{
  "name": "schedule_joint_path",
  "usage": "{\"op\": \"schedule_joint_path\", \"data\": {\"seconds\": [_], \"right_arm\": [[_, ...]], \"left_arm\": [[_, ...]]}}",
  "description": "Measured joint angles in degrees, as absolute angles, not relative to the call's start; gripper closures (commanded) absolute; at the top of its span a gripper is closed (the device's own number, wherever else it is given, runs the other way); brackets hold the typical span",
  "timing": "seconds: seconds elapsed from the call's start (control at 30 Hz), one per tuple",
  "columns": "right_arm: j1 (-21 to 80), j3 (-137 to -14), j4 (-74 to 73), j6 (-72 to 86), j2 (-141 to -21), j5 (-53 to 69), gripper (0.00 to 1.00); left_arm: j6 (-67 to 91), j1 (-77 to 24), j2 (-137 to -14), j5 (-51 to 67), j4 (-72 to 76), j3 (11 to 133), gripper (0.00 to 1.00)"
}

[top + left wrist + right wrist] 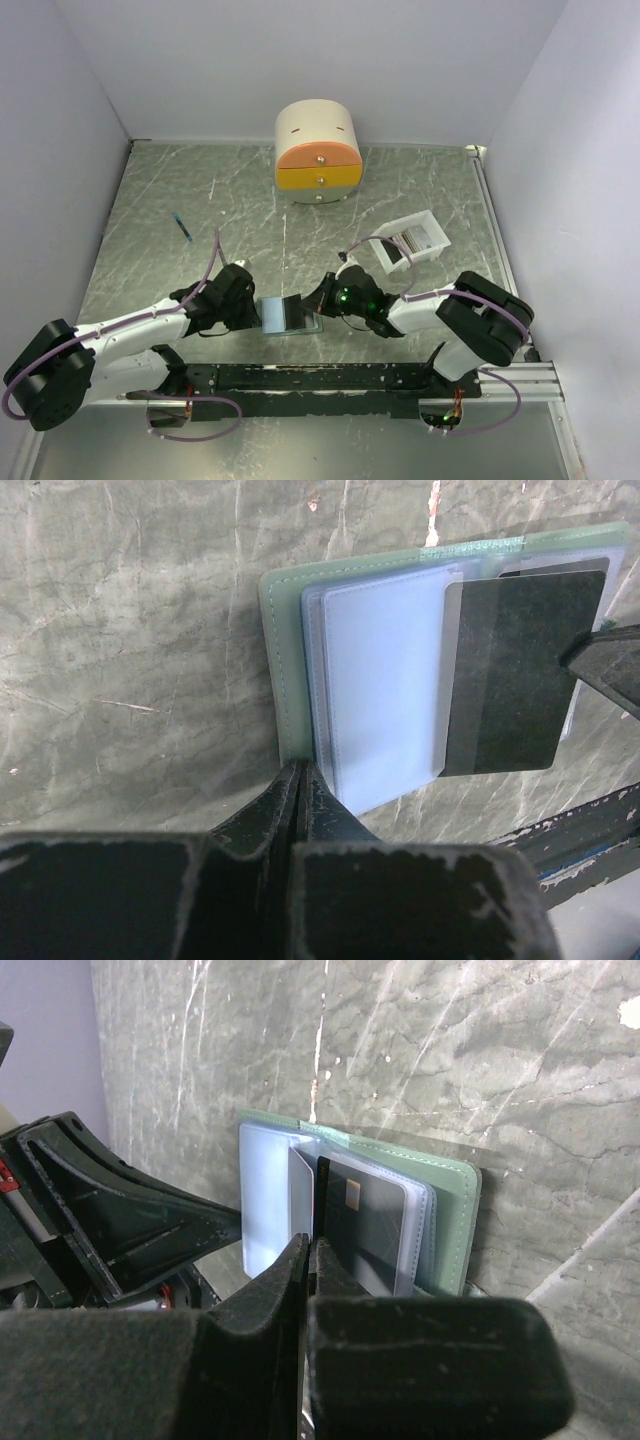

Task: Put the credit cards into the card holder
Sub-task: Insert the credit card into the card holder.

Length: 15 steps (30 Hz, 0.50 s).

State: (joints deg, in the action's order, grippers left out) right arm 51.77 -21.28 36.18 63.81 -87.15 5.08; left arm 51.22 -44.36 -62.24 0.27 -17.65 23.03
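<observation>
The grey-green card holder [285, 314] lies open on the table between the arms, its pale blue pockets fanned up. My left gripper [300, 771] is shut on the near edge of the card holder [281, 670], at its left side. A dark credit card [525, 670] with a pale stripe is partly inside a translucent pocket. My right gripper [312, 1246] is shut on this card [322, 1192], seen edge-on there. Another dark card [366, 1226] with a gold chip sits in a pocket against the green cover [452, 1210]. From above, the left gripper [251, 311] and right gripper [322, 299] flank the holder.
A white tray [381, 258] holding more cards [416, 240] stands behind the right arm. A round cream-and-orange drawer box [318, 152] is at the back centre. A small blue pen [182, 227] lies at the left. White walls enclose the marbled table.
</observation>
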Motion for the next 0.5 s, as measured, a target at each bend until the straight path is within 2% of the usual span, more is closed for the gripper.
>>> {"op": "schedule_joint_path", "data": {"seconds": [0.5], "right_arm": [[52.8,-22.6,36.7,64.6,-89.7,4.4,0.99]], "left_arm": [[51.2,-44.4,-62.2,0.4,-17.4,22.9,0.92]]}}
